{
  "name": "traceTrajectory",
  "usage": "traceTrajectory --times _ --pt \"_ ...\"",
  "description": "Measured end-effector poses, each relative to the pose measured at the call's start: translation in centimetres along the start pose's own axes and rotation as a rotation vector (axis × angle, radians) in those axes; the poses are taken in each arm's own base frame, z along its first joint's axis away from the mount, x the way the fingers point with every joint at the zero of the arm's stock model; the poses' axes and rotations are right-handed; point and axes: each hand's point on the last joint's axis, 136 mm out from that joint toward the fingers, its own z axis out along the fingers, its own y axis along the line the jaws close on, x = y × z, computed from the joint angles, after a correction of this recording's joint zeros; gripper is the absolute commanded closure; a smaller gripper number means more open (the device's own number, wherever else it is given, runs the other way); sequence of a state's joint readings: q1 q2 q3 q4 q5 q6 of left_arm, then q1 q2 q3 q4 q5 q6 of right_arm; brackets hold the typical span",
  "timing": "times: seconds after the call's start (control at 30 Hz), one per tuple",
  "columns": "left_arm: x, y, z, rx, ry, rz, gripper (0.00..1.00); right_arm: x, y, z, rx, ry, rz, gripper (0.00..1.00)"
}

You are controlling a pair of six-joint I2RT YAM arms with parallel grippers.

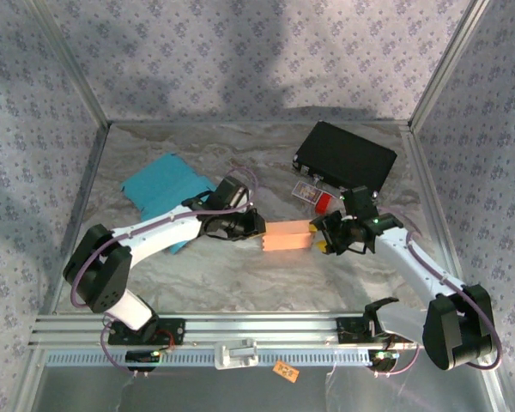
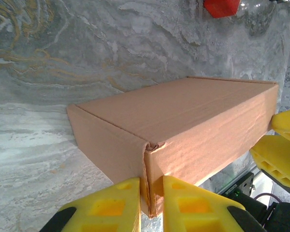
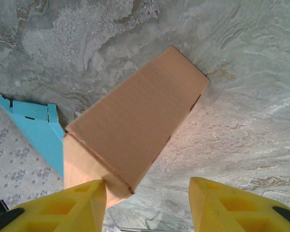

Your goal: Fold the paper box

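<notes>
The paper box [image 1: 287,237] sits mid-way across the desk [image 1: 240,279], and looks closed on every side I can see. My left end effector [image 2: 151,203] pinches its end flap; my right end effector [image 3: 147,200] gapes wide at the opposite end. Perhaps a final tuck remains

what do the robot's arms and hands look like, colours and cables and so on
The left arm and right arm are white links joined by chunky black joint housings, with purple cables looping alongside. The left hand and right hand each end in two blocky yellow fingers with recessed pockets.
</notes>
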State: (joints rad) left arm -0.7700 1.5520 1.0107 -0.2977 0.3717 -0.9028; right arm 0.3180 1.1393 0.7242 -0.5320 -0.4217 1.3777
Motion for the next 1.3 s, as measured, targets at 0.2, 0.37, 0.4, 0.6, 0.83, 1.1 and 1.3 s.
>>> traceTrajectory --times 0.2,0.37,0.4,0.6,0.83,1.1,1.3 --pt "0.5 -0.4 0.2 -0.004 -0.003 0.040 0.84 1.2 2.1 -1.9 -0.042 -0.024 -0.009 0.27" --pt "0.9 -0.7 0.3 -0.005 -0.001 0.056 0.84 3.3 2.4 -1.9 -0.044 -0.023 0.078 0.19" --pt "0.9 -0.7 0.3 -0.005 -0.001 0.058 0.84 3.7 2.3 -1.6 -0.034 -0.021 0.104 0.18" --pt "1.3 -1.1 0.5 -0.007 -0.003 0.073 0.84 3.4 1.7 -0.4 -0.010 -0.072 0.266 0.17" --pt "2.3 -2.4 1.3 0.004 0.022 0.116 0.84 1.9 0.9 2.0 0.016 -0.112 0.345 0.21" --pt "3.5 -5.9 4.0 0.045 0.061 0.260 0.84 -0.6 -2.2 -0.5 -0.027 -0.151 0.365 0.36" --pt "6.8 -7.5 6.1 0.076 0.134 0.398 0.83 -1.5 -5.8 -2.8 -0.108 -0.174 0.330 0.33"
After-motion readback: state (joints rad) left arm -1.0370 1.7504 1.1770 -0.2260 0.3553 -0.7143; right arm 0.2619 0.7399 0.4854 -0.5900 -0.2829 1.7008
